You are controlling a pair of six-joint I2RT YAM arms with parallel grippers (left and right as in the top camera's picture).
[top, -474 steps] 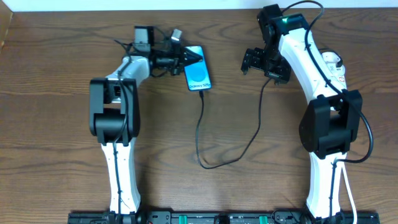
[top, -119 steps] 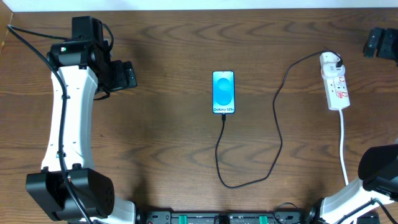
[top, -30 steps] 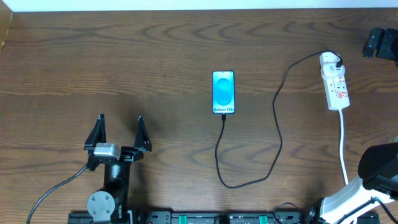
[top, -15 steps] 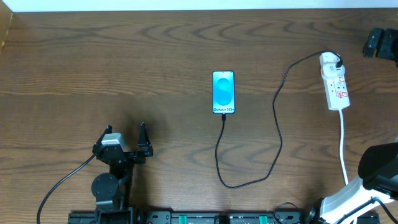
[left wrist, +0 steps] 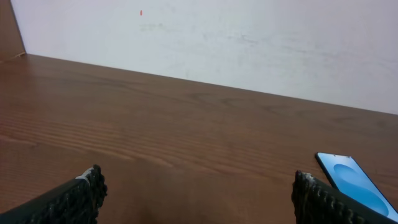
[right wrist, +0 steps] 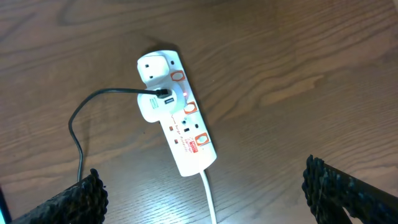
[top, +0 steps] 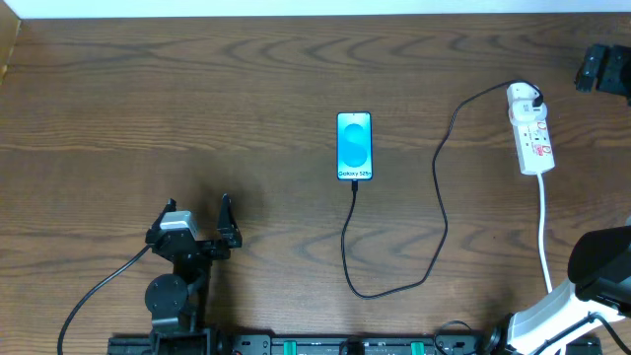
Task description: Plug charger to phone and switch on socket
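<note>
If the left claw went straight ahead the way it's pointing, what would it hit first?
The way looks free: ahead of the left claw lies only bare table up to the wall. The phone sits off to its right, likely outside its line, though depth is unclear.

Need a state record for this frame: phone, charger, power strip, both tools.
phone: flat on table, screen up, lit blue
charger cable: black, meets the phone's near edge, loops toward the robot, then runs up to the adapter
adapter: white, seated in the power strip
power strip: right side of table, white cord trailing toward the robot
switch state: cannot tell
left tool: open, empty, near its base
right tool: open, empty, apart from the power strip
</note>
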